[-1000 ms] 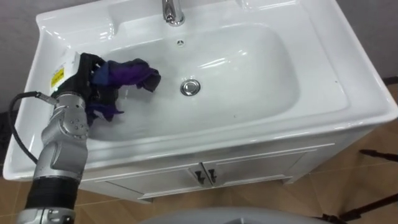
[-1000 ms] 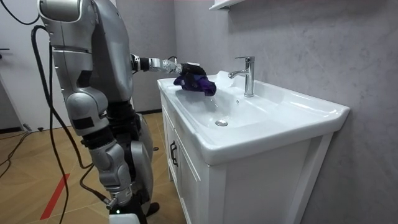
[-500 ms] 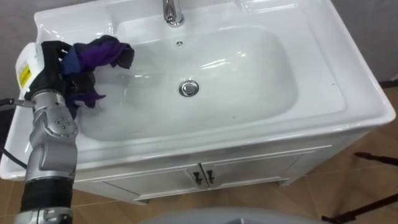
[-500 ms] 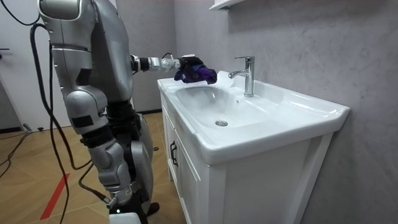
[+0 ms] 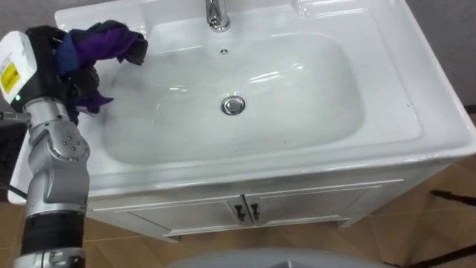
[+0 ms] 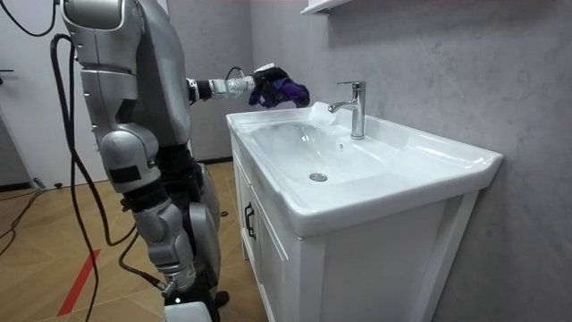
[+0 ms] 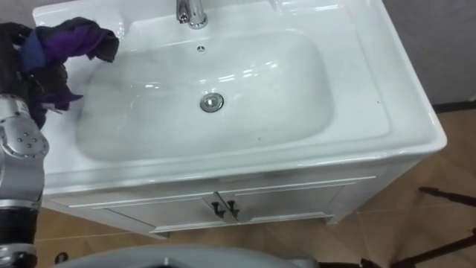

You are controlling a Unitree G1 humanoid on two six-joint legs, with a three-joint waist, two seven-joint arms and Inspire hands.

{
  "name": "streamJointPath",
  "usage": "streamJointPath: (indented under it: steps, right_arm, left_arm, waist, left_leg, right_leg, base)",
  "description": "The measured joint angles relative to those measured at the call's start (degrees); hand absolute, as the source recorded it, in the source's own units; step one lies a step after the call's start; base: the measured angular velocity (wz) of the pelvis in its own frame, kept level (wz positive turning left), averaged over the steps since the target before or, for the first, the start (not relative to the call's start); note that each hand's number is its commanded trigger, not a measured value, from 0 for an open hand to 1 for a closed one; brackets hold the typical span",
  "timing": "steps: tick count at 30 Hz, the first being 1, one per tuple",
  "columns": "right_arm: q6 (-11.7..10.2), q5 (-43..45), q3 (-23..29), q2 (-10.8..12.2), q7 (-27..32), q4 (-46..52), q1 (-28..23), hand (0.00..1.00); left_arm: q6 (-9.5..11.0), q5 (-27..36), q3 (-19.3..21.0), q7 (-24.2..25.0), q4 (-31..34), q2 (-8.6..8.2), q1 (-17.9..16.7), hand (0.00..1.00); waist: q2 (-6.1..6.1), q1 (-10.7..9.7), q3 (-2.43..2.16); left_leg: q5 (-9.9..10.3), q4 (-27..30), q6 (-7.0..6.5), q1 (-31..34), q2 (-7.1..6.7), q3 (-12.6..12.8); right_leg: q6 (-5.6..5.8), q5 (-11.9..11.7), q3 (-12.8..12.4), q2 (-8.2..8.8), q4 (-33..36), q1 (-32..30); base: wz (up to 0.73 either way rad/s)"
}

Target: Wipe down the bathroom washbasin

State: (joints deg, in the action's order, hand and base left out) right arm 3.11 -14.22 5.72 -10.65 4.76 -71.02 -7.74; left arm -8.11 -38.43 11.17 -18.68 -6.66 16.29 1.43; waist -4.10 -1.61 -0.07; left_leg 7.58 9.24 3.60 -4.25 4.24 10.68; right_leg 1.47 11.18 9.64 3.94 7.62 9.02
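Lifted out of the bowl since a second ago, the crumpled purple cloth (image 5: 104,41) is held above the rear left corner of the white ceramic basin (image 5: 297,160), bunched in the curled fingers of the left hand (image 5: 46,46). Its clearance above the rim is made plain in the room view, where the robot stands before the white cabinet (image 6: 268,268). Print on the yellow label (image 5: 9,78) at the hand's back cannot be made out. The round metal drain (image 5: 233,105) and chrome tap (image 5: 216,13) lie well apart from the cloth.

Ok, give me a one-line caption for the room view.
Robot at the white basin, left hand holding a purple cloth above its rim.
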Motion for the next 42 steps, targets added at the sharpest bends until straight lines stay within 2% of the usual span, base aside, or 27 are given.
streamJointPath:
  steps: [8,14,24,32,36,39,40,41,42]
  right_arm:
    - [-0.1,0.0,0.0,0.0,-0.1,0.0,0.0,0.0]
    - [-0.1,0.1,-0.1,0.1,0.0,0.2,-0.2,0.0]
    - [0.1,-0.2,0.0,0.2,1.0,0.1,-1.4,0.0]
    - [0.6,-0.2,0.0,0.2,1.0,0.0,-1.2,0.0]
    - [0.7,-0.5,0.0,0.2,0.9,0.2,-1.1,0.0]
    - [0.7,-0.5,0.1,0.0,0.8,0.6,-1.1,0.0]
    - [0.7,-0.5,0.1,0.0,0.8,0.9,-1.1,0.0]
    - [0.7,-0.5,0.1,0.0,0.8,1.1,-1.1,0.0]
    - [0.7,-0.5,0.1,-0.1,0.7,1.4,-1.0,0.0]
  left_arm:
    - [0.0,0.0,0.0,-0.7,0.2,0.0,-0.6,1.0]
    - [-0.2,0.0,0.0,-0.7,0.2,-0.01,-2.5,1.0]
    - [-0.5,0.0,0.3,-0.7,-4.9,-1.21,-8.4,1.0]
    - [-0.6,0.0,0.9,-0.8,-7.3,-1.21,-8.6,1.0]
    - [-0.3,0.2,0.8,-1.0,-12.0,-1.21,-8.6,1.0]
    - [0.0,0.2,0.8,-1.1,-12.5,-1.2,-8.4,1.0]
    - [0.0,0.2,0.8,-1.1,-12.7,-1.2,-8.4,0.89]
    - [0.0,0.2,0.8,-1.1,-12.8,-1.2,-8.4,0.58]
    - [0.2,0.2,0.8,-1.1,-13.5,-1.21,-8.3,0.36]
  waist:
    - [-0.03,0.1,-0.01]
    - [-0.03,0.3,-0.02]
    - [0.23,0.3,0.05]
    - [0.35,0.1,0.1]
    - [0.33,-0.4,0.07]
    - [0.45,-0.4,0.05]
    - [0.44,-0.4,0.0]
    - [0.41,-0.4,-0.02]
    - [0.29,-0.4,-0.11]
  left_leg:
    - [0.0,0.0,0.0,0.2,-0.01,0.0]
    - [0.0,0.1,0.0,0.6,-0.04,-0.3]
    - [0.0,-0.1,0.0,-0.1,-0.08,-0.2]
    - [0.0,0.1,0.0,0.0,-0.08,-0.5]
    - [0.0,0.1,0.0,0.1,-0.05,-0.3]
    - [0.0,0.1,0.0,0.1,-0.06,-0.2]
    - [0.0,0.1,0.0,0.1,-0.06,-0.1]
    - [0.0,0.1,0.0,0.0,-0.05,-0.1]
    - [0.0,0.1,0.0,0.0,-0.05,-0.1]
  right_leg:
    - [0.01,0.0,0.1,0.01,-0.1,0.0]
    - [0.01,0.0,0.3,0.01,0.0,-0.3]
    - [0.01,0.0,0.4,0.03,0.1,0.3]
    - [0.02,0.0,0.6,0.02,0.1,0.5]
    - [0.01,0.0,0.4,0.03,0.1,0.2]
    - [0.02,0.0,0.4,0.06,0.1,0.1]
    - [0.02,0.0,0.3,0.06,0.1,0.1]
    - [0.02,0.0,0.3,0.06,0.1,0.1]
    - [0.02,0.0,0.2,0.05,0.1,0.1]
  base:
    - [0.0]
    - [0.02]
    - [0.0]
    - [0.0]
    - [-0.02]
    - [0.0]
    - [0.0]
    - [0.0]
    - [0.0]
